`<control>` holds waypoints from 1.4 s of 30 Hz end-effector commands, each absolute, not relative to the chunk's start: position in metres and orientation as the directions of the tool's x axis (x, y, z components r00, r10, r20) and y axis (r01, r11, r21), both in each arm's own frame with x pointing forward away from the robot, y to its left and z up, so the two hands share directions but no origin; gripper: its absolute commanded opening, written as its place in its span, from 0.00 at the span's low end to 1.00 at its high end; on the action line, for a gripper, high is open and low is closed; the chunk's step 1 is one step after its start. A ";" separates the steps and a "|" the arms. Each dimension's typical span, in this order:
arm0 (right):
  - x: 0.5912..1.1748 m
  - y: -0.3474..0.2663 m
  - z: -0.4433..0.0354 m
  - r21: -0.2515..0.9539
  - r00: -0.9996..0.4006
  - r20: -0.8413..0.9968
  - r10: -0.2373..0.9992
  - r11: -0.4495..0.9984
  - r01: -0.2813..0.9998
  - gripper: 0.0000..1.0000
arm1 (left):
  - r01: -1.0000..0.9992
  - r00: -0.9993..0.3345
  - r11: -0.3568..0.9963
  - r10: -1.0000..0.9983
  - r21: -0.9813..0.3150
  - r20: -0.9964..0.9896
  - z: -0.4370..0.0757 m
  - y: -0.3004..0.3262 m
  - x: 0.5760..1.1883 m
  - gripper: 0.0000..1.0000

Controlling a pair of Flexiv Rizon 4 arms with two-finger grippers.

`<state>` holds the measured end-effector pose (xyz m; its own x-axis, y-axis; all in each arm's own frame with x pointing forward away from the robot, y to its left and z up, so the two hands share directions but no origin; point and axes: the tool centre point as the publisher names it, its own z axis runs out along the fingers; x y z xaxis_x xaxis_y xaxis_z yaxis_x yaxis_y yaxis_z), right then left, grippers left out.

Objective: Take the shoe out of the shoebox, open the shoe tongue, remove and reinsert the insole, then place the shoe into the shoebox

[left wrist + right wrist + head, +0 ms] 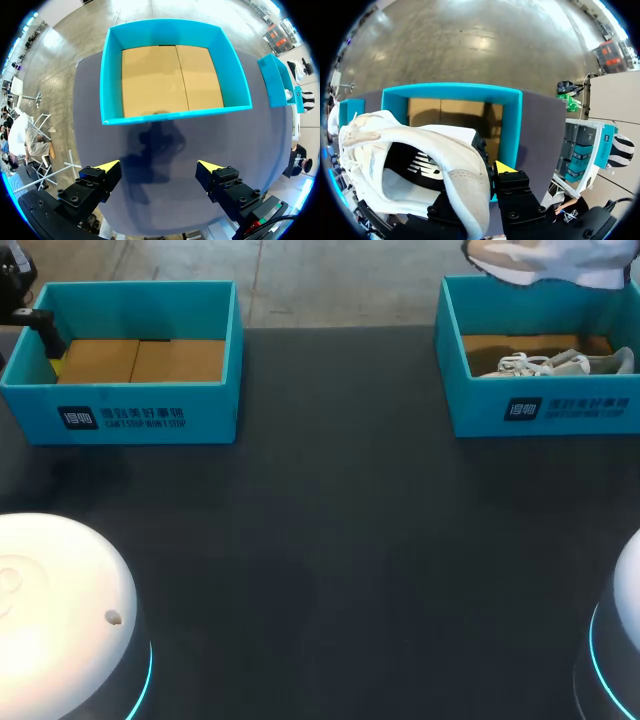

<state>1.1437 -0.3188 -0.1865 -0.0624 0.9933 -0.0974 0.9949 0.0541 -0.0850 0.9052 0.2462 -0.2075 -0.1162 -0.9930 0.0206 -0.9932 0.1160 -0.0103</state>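
Your right claw (481, 181) grips the white shoe (432, 145) at the heel rim. One yellow fingertip (504, 167) sits against the outside of the heel, and the other finger is hidden by the shoe. The opening of the shoe is turned toward the wrist camera, and its laced front end points away from the visible finger. Under the claw and the shoe is the right shoebox (512, 125), with part of its brown cardboard floor showing. In the head view the shoe (545, 260) hangs above the far side of this box (540, 405). A second shoe (556, 364) with white laces lies inside the box, below the claw.

Your left claw (159, 166) is wide open and holds nothing. Between its fingers you see only the dark table (170, 145). Just ahead of it stands the left shoebox (111, 75), with its cardboard floor in full view.
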 end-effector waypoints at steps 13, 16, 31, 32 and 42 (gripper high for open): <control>1.111 -0.324 -0.215 -0.105 -0.057 -0.106 0.993 0.046 0.993 0.00 | -0.993 -0.116 0.116 -0.993 -0.011 0.018 -0.207 0.246 0.904 1.00; 1.109 -0.323 -0.221 -0.134 -0.069 -0.130 0.989 0.052 0.990 0.00 | -0.993 -0.116 0.116 -0.993 -0.011 0.018 -0.207 0.246 0.904 1.00; 1.108 -0.323 -0.223 -0.154 -0.061 -0.117 0.991 0.042 0.987 0.00 | -0.993 -0.116 0.116 -0.993 -0.011 0.018 -0.207 0.246 0.904 1.00; 1.108 -0.323 -0.223 -0.154 -0.061 -0.117 0.991 0.042 0.987 0.00 | -0.993 -0.116 0.116 -0.993 -0.011 0.018 -0.207 0.246 0.904 1.00; 1.114 -0.322 -0.232 -0.033 -0.029 -0.177 0.984 0.024 0.999 0.00 | -0.993 -0.116 0.116 -0.993 -0.011 0.018 -0.207 0.246 0.904 1.00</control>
<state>1.1267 -0.3243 -0.2268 -0.0275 0.9861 -0.1638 0.9961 0.0133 -0.0869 0.9052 0.2463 -0.2074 -0.1160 -0.9930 0.0206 -0.9932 0.1158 -0.0104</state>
